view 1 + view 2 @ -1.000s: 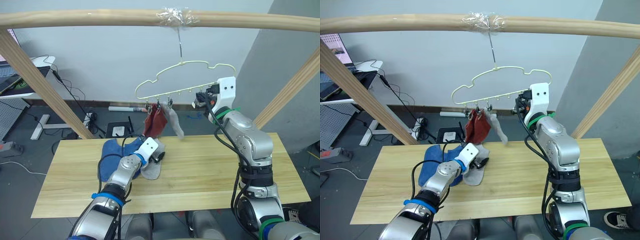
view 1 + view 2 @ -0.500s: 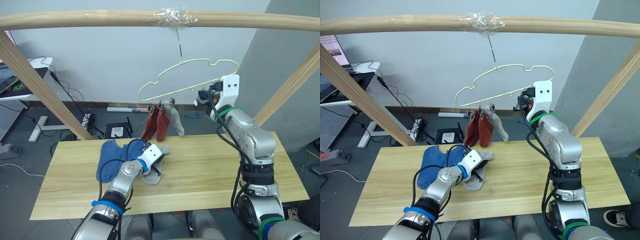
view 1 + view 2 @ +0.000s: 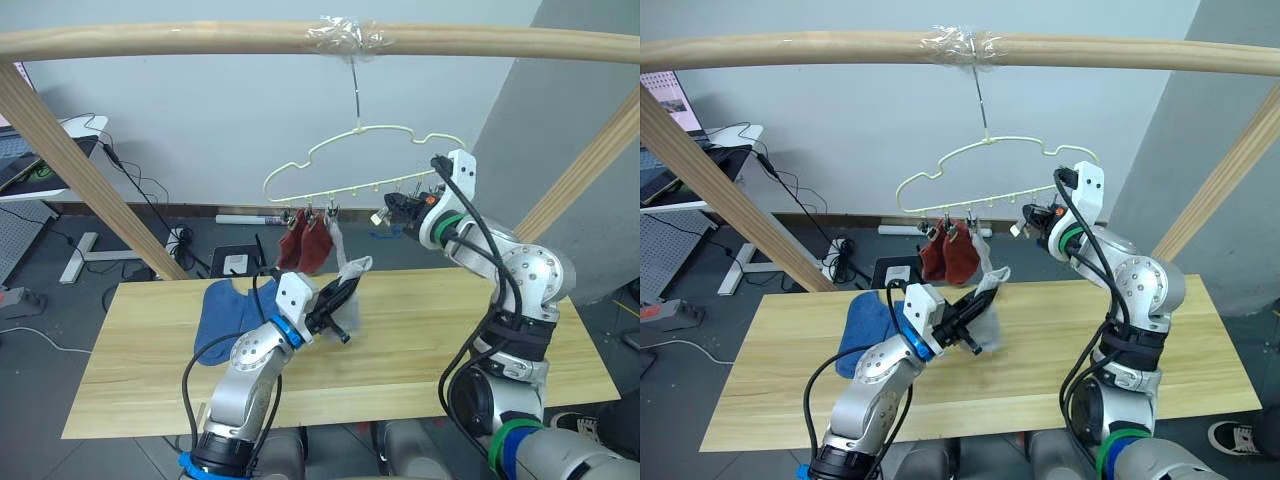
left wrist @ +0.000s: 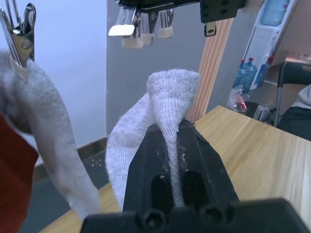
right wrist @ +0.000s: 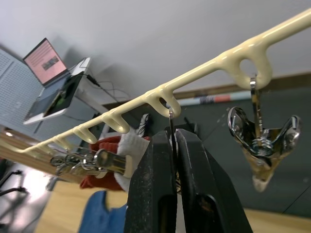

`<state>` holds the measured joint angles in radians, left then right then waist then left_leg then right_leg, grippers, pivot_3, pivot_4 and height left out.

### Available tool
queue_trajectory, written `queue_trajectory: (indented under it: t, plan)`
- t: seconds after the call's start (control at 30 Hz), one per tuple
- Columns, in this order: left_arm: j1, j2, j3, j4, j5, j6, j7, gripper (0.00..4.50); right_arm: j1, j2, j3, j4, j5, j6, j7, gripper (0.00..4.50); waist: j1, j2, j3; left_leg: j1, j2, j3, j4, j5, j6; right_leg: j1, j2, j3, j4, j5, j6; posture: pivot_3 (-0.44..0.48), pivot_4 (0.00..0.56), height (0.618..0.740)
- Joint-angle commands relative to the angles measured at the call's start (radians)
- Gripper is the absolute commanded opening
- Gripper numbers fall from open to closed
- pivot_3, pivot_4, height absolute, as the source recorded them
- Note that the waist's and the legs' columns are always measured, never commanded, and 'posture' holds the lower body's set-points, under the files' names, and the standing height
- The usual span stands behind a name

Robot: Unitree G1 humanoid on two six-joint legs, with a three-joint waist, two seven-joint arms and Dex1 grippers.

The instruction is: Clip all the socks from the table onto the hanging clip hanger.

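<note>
Left gripper [image 3: 343, 296]: fingers clamped on a light grey sock [image 4: 165, 104], raised above the table [image 3: 420, 340], below the clip hanger [image 3: 350, 170]. Right gripper [image 3: 392, 210]: fingers pinched together on a metal clip [image 5: 171, 127] under the hanger's bar. Two rust-red socks [image 3: 302, 245] and one grey sock [image 4: 43, 136] hung clipped beside the held one. Blue socks [image 3: 228, 310] lay on the table behind the left gripper.

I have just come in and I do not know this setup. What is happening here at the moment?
The robot is hanging socks on a yellow-green clip hanger under a wooden pole. Its left hand holds a light grey sock lifted above the table, toward the hanger. Its right hand is closed on one of the hanger's clips. Two rust-red socks and one grey sock already hang there; blue socks lie on the table.
</note>
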<state>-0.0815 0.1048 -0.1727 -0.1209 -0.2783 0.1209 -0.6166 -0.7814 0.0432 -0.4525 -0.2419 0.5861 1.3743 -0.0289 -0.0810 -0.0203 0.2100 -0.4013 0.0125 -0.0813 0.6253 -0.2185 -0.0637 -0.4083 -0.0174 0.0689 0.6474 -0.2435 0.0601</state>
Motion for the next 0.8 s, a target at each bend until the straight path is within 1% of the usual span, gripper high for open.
queue_trajectory:
  t: [0.03, 0.07, 0.17, 0.4, 0.8]
  plan:
    - [-0.061, -0.011, -0.043, 0.026, 0.113, -0.128, 0.052, 0.02, -0.032, 0.038, -0.095, -0.027, 0.012, 0.101, -0.069, 0.00, 0.000, 0.000, 0.000, 0.000, 0.000, 0.000, 0.000, 0.000, 0.000, 0.000, 0.000, 0.000, 0.000, 0.000, 0.000, -0.105, 0.168, 0.740]
    - [-0.076, -0.010, -0.051, 0.049, 0.147, -0.171, 0.065, 0.02, -0.041, 0.048, -0.111, -0.030, 0.013, 0.115, -0.078, 0.00, 0.000, 0.000, 0.000, 0.000, 0.000, 0.000, 0.000, 0.000, 0.000, 0.000, 0.000, 0.000, 0.000, 0.000, 0.000, -0.105, 0.168, 0.740]
    - [-0.111, -0.011, -0.066, 0.113, 0.199, -0.268, 0.083, 0.02, -0.062, 0.074, -0.150, -0.031, 0.010, 0.141, -0.100, 0.00, -0.002, 0.000, 0.000, 0.000, 0.000, 0.000, 0.000, 0.000, 0.000, 0.000, 0.000, 0.000, -0.001, 0.000, 0.000, -0.117, 0.168, 0.740]
    - [-0.169, -0.032, -0.047, 0.198, 0.258, -0.391, 0.170, 0.02, -0.090, 0.111, -0.201, -0.045, 0.007, 0.196, -0.116, 0.00, -0.002, 0.000, 0.000, -0.001, 0.000, 0.000, -0.001, 0.000, 0.001, -0.001, 0.000, 0.000, -0.001, 0.000, 0.000, -0.129, 0.174, 0.740]
    - [-0.192, -0.030, -0.055, 0.243, 0.264, -0.431, 0.194, 0.02, -0.092, 0.158, -0.214, -0.074, -0.008, 0.237, -0.118, 0.00, -0.002, 0.000, 0.000, -0.001, 0.000, 0.000, -0.001, 0.000, 0.001, -0.001, 0.000, 0.000, -0.001, 0.000, 0.000, -0.134, 0.179, 0.740]
